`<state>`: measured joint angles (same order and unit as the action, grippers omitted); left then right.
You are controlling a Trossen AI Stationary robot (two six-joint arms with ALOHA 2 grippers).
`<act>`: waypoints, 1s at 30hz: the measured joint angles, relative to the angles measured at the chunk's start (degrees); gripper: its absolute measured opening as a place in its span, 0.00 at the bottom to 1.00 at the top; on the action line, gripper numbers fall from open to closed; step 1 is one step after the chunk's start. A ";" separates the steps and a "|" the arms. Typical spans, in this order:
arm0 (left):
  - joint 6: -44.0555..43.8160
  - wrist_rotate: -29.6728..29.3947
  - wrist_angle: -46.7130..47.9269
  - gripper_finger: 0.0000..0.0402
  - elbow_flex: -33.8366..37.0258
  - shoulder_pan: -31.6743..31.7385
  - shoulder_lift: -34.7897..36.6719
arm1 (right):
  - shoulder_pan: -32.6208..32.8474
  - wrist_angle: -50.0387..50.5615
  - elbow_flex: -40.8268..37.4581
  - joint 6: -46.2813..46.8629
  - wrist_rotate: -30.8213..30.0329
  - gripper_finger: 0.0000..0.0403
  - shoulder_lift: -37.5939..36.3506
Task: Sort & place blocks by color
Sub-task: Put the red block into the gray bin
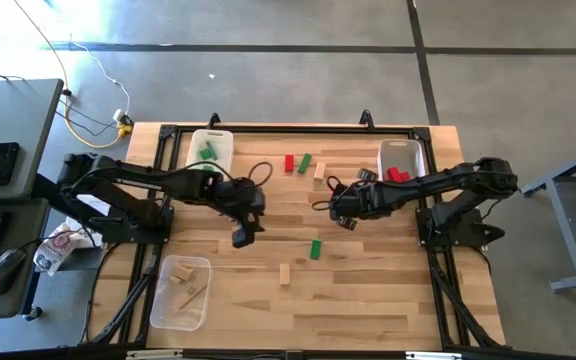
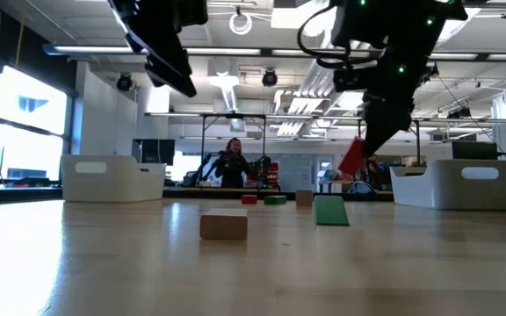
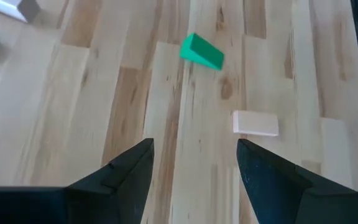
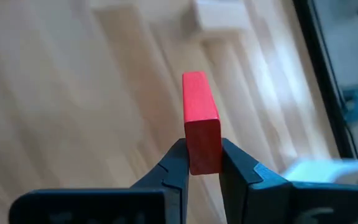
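Observation:
My right gripper [image 4: 202, 163] is shut on a red block [image 4: 201, 115] above the table's middle right; the block also shows in the low view [image 2: 352, 158]. My left gripper [image 3: 194, 165] hovers open over bare wood near the table's middle [image 1: 243, 235], touching nothing. Ahead of it a green block [image 3: 201, 51] and a plain wooden block [image 3: 255, 122] lie flat on the table. Farther back lie a red block [image 1: 289, 163], a green block [image 1: 304, 163] and a plain one [image 1: 320, 171]. My right gripper pinches the red block's near end [image 4: 204, 155] between its two fingers, one on each broad side. The fingers slant down toward the table. The rest of the block sticks out past the fingertips, tilted and lifted clear of the table.
Three bins stand on the table: far left [image 1: 211, 150] with green blocks, far right [image 1: 401, 160] with red blocks, near left [image 1: 181, 290] with plain wooden pieces. A person shows in the room beyond the table [image 2: 233, 162].

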<state>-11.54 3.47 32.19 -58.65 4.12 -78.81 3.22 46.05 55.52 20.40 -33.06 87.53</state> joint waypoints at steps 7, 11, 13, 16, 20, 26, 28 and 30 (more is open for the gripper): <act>-0.37 -5.94 -2.33 0.54 4.27 -0.21 5.56 | -2.61 9.41 -0.03 10.42 -6.13 0.10 -3.03; -0.35 -8.90 -3.57 0.54 5.85 -0.17 7.34 | -4.02 13.97 -0.06 16.72 -9.41 0.10 -6.52; -0.40 -9.75 -3.11 0.54 6.52 -0.17 7.99 | -4.94 16.39 -0.06 20.06 -11.27 0.10 -8.36; -0.30 -10.93 -4.10 0.54 6.43 -0.40 8.10 | -6.46 20.31 -0.06 24.12 -13.91 0.10 -10.92; -0.32 -11.48 -3.73 0.54 6.43 -0.52 8.07 | -8.97 23.79 -0.03 27.47 -16.06 0.10 -13.44; -0.45 -11.63 -3.94 0.54 6.43 -0.52 8.07 | -14.26 26.57 -0.06 27.84 -16.16 0.10 -14.45; -0.48 -11.63 -4.08 0.54 6.43 -0.52 8.07 | -16.37 26.69 -0.07 27.02 -14.14 0.10 -14.09; -0.48 -11.64 -4.20 0.54 6.43 -0.52 8.07 | -18.73 26.79 -0.10 25.96 -11.39 0.10 -14.01</act>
<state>-12.02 -8.17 27.98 -52.23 3.60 -70.75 -15.50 72.84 55.42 46.36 -44.46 73.52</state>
